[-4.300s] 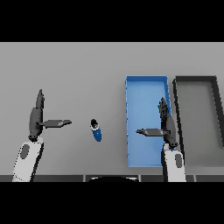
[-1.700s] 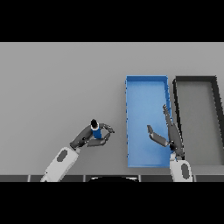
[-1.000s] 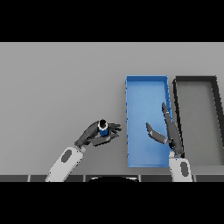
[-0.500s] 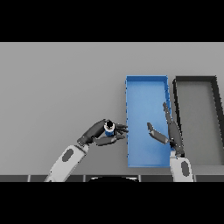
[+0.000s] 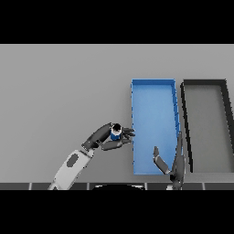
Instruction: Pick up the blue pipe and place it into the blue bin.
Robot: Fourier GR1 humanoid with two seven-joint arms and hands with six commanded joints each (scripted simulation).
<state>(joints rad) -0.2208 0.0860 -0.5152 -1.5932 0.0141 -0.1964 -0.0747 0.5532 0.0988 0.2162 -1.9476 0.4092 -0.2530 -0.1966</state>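
Blue pipe (image 5: pixel 115 133) upright in left hand (image 5: pixel 106 138)

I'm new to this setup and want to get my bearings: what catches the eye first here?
The blue bin right of centre on the grey table, with a dark bin beside it. Just left of the blue bin, the left hand has its fingers curled round the blue pipe. The right hand hangs over the blue bin's near right corner.

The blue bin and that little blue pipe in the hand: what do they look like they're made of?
The blue bin looks like matte moulded plastic: flat even colour, thin straight walls, no shine. The blue pipe, held in the left hand, also looks like plastic, blue with a dark open end, though it is too small to be sure.
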